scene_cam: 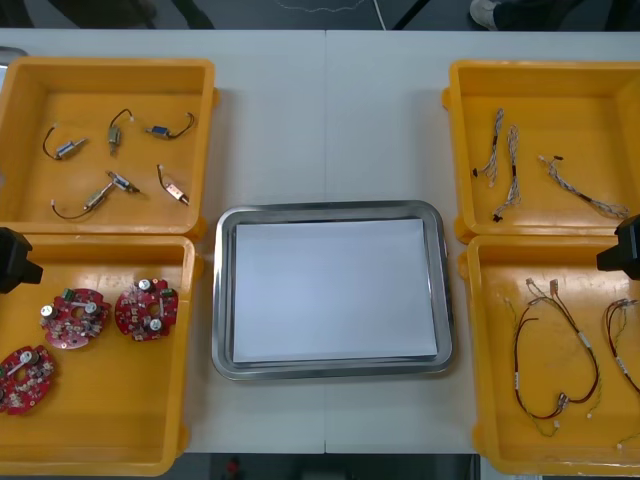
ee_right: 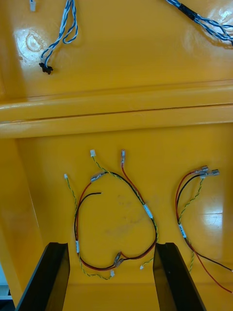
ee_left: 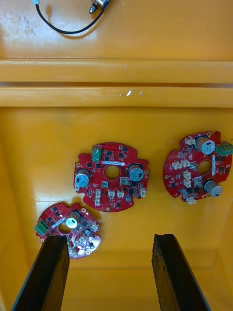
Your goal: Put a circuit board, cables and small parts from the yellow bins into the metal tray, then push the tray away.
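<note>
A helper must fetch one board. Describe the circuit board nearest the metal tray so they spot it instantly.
Find the central metal tray, then the yellow bin at the robot's near left, holding three red circuit boards. The wanted board lies closest to the tray; the second board and third board lie farther toward the bin's outer wall.

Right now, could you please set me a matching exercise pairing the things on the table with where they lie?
Things:
1 circuit boards
2 small metal parts
3 blue and white cables
4 red and yellow cables

Places:
A far right bin
B near left bin, under the open left gripper
C near right bin, under the open right gripper
D far left bin

Pairs: 1-B, 2-D, 3-A, 4-C.
</note>
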